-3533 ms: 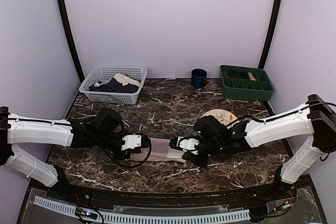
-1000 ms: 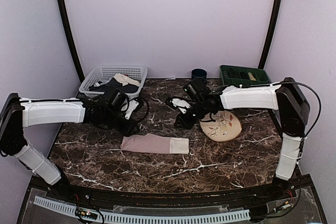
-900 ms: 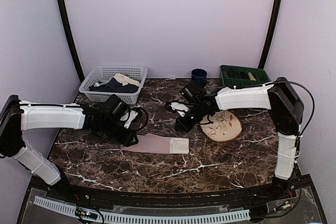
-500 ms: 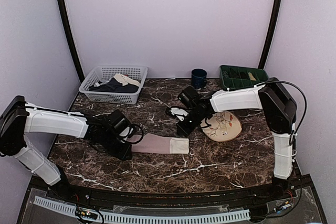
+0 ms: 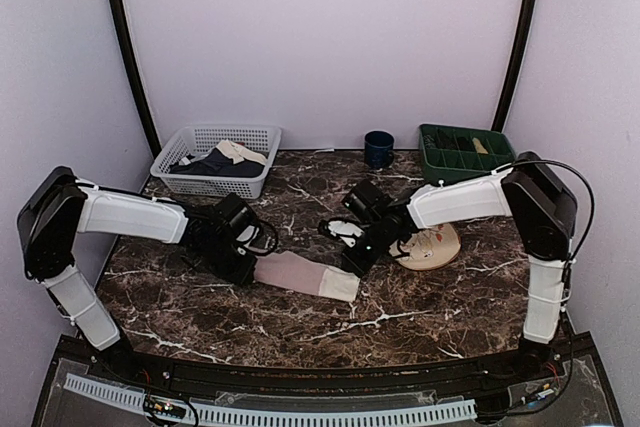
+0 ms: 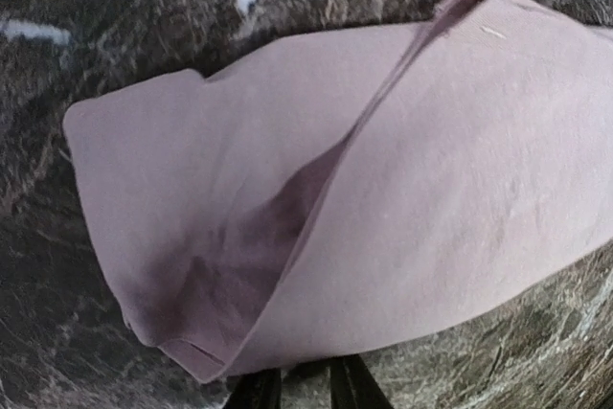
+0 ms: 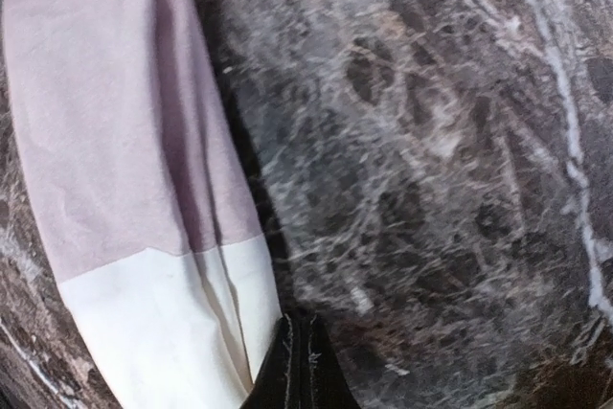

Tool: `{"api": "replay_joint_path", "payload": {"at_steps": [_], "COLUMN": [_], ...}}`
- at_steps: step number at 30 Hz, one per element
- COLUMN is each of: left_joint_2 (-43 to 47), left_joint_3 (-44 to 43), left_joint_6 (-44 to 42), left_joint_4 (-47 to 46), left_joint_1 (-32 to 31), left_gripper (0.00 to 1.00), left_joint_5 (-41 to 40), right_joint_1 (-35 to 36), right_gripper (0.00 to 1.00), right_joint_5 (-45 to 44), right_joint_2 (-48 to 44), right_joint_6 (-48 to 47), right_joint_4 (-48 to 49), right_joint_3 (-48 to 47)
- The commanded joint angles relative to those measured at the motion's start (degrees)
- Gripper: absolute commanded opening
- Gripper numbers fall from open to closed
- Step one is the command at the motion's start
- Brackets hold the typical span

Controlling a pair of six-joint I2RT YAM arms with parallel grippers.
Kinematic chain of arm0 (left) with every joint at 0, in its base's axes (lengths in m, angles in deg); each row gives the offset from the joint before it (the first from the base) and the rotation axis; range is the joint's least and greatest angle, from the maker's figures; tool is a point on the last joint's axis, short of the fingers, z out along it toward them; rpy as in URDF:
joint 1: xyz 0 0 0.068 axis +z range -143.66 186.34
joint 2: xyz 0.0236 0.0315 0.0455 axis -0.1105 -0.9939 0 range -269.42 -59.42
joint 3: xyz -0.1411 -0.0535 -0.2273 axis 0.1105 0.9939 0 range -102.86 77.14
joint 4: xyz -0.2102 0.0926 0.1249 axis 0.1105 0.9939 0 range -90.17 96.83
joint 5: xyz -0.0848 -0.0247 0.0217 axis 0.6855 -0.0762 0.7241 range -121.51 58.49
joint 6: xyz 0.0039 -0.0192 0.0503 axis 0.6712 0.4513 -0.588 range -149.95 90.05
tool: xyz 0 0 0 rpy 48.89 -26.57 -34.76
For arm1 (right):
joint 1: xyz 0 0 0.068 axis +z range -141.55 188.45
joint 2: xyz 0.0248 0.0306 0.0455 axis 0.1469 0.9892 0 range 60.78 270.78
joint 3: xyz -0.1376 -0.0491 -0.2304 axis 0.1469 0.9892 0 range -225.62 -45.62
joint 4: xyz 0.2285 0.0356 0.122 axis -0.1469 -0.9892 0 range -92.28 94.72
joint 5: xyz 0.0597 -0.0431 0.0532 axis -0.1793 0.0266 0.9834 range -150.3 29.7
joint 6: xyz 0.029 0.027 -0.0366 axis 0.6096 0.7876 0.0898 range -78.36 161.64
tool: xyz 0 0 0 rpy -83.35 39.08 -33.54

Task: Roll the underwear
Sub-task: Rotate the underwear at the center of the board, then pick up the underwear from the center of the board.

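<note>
The left tool (image 6: 302, 387) is set narrow at the pink end of the underwear (image 5: 300, 275); a grip cannot be told; the right tool (image 7: 299, 356) is closed beside the cream waistband (image 7: 172, 323); the underwear is laid folded on the marble bench (image 5: 420, 307).

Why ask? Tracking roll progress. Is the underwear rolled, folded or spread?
Folded, not rolled: the underwear lies as a flat strip, layers overlapping in the left wrist view.

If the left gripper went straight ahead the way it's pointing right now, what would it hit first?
The underwear. The left gripper points straight at its pink end, whose near edge lies right at the gripper's tips. Whether they already touch the fabric is unclear from these views.
</note>
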Motion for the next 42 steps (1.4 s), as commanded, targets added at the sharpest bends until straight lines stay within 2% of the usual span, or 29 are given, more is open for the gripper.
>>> {"api": "replay_joint_path", "payload": {"at_steps": [1, 6, 11, 14, 19, 24, 28, 30, 36, 38, 42], "left_joint_2": [-5.00, -11.50, -16.25, -17.34, -16.30, -7.09, 4.42, 10.51, 27.07, 30.14, 31.30], "left_joint_3": [-5.63, -13.64, -19.71, -21.40, -22.27, -14.72, -4.42, 0.69, 14.46, 17.65, 21.47], "left_joint_6": [-7.08, -13.79, -16.59, -17.47, -17.73, -16.92, -16.54, -16.75, -24.16, -25.14, -25.81], "left_joint_4": [-0.51, -0.40, -0.62, -1.33, 0.46, -1.93, -7.88, -10.82, -18.99, -21.89, -26.27], "left_joint_1": [2.43, 2.81, 3.63, 4.20, 4.28, 4.45, 4.24, 3.37, -7.15, -10.46, -15.22], "left_gripper": [0.21, 0.20, 0.20, 0.20, 0.21, 0.29, 0.46, 0.48, 0.50, 0.51, 0.51], "left_joint_5": [-0.78, 1.74, 5.25, 8.91, 11.28, 11.32, 14.69, 14.55, 10.05, 10.25, 9.56], "right_joint_1": [2.36, 6.26, 10.11, 11.42, 11.48, 9.58, 7.36, 6.49, 6.23, 6.22, 6.30], "right_gripper": [0.00, 0.00, 0.00, 0.00, 0.00, 0.00, 0.07, 0.09, 0.11, 0.11, 0.11], "right_joint_5": [4.37, 8.93, 14.78, 17.02, 16.03, 15.30, 17.30, 19.84, 29.47, 31.84, 35.32], "right_joint_2": [-1.46, -2.43, -1.23, 0.03, -1.44, -8.30, -13.78, -14.39, -9.13, -6.96, -2.06], "right_joint_6": [2.07, 5.54, 9.26, 10.50, 10.09, 10.19, 10.99, 12.42, 16.98, 17.44, 13.53], "right_joint_4": [-3.03, 0.24, 5.61, 7.23, 6.86, 6.55, 7.91, 9.34, 13.08, 13.44, 7.85], "right_joint_3": [6.24, 10.43, 10.78, 9.65, 11.36, 14.32, 14.32, 13.09, 6.03, 3.69, -2.79]}}
